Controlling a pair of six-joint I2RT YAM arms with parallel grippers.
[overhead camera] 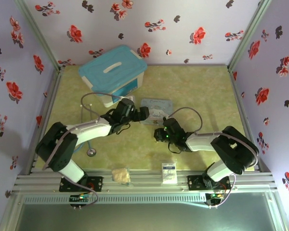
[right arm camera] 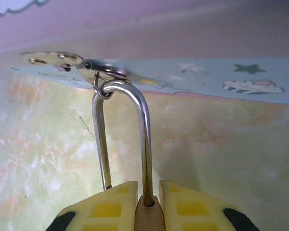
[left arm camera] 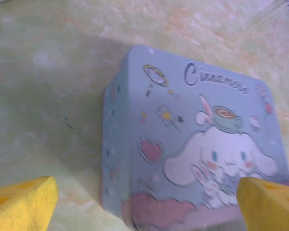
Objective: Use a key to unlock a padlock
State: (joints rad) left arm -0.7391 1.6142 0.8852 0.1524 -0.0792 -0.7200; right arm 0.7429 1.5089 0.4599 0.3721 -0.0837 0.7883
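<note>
Right tool point(right arm camera: 148, 190): closed on the padlock point(right arm camera: 148, 215), its yellow pads pinching the brass body from both sides.
Padlock body: low between the pads, so the end opposite the shackle is buried in the grip and hidden.
Shackle point(right arm camera: 143, 134): rises straight out of the tool. One leg enters the body. The other seems to end free just above the left pad, though I cannot be sure it is out.
Long axis: in line with the tool, body nearest, loop pointing away at the tin.
Ring point(right arm camera: 104, 91): the loop's bend hangs through this small wire ring, touching it.
Clasp point(right arm camera: 53, 58): a pale metal tab on the tin's edge, carrying the ring.
Tin point(right arm camera: 207, 79): pale blue, lying on the desk point(right arm camera: 221, 144) just beyond the loop.
Left tool point(left arm camera: 144, 185): spread wide, gripping nothing, at the tin's left edge.
Nearer arm: the right one, which has the lock in hand.
Judgement: access to the body's buried end looks like the deciding point.
</note>
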